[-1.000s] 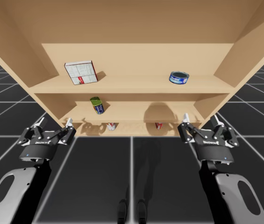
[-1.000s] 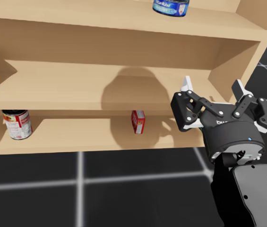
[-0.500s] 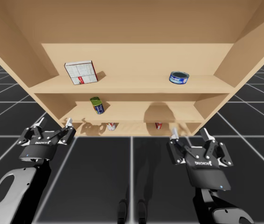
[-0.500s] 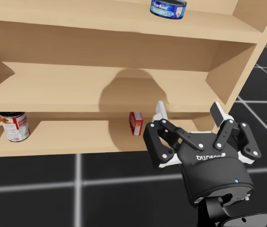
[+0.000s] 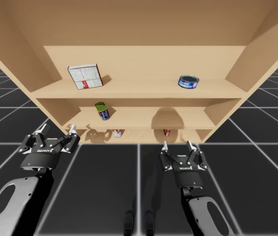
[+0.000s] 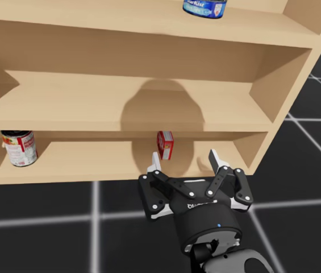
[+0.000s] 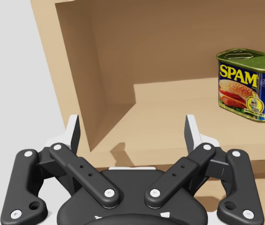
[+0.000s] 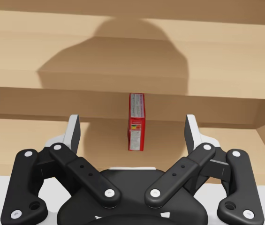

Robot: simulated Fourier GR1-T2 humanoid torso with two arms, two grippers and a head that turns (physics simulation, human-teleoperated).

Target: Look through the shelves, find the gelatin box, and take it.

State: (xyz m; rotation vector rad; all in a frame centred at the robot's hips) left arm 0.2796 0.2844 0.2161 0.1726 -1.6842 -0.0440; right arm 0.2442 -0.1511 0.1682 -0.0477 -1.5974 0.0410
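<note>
Since a second ago my right tool [image 5: 176, 145] has swung in from the right end of the shelf unit [image 5: 143, 61] toward its middle and dropped lower, level with the bottom shelf. The unit is pale wood with three shelves, and stands on a dark gridded floor [image 5: 104, 187].

My left tool [image 5: 57, 128] hangs off the unit's left front corner, its fingers spread wide with nothing between them. My right tool is just as wide and just as empty.

A white and red box [image 5: 85, 76] sits at the left of the top shelf, and a flat blue can [image 5: 188, 81] at its right. A rectangular blue and green can [image 5: 102, 110] stands on the middle shelf, ahead of my left tool and off to one side. A round red and white can [image 6: 19, 148] stands at the left of the bottom shelf.

The small red box [image 8: 136, 122] stands upright on the bottom shelf, narrow side forward. It is straight ahead of my right tool, in line with the gap between the fingers, and apart from them.
</note>
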